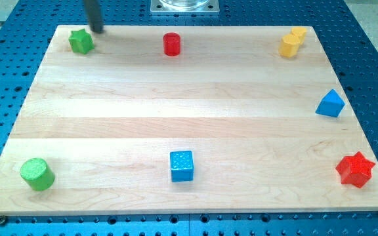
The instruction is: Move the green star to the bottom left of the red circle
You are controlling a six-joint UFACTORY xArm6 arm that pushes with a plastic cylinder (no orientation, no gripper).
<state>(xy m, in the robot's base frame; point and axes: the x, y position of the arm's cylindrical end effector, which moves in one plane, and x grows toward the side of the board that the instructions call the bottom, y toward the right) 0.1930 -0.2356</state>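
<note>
The green star (81, 41) lies near the top left corner of the wooden board (189, 131). The red circle (171, 44), a short red cylinder, stands near the top edge at the middle, well to the right of the star. My tip (97, 30) is at the top edge of the board, just above and to the right of the green star, close to it but with a small gap showing.
A yellow block (292, 42) sits at the top right, a blue triangular block (331, 103) at the right edge, a red star (355, 169) at the bottom right, a blue cube (181, 165) at the bottom middle, a green cylinder (37, 174) at the bottom left.
</note>
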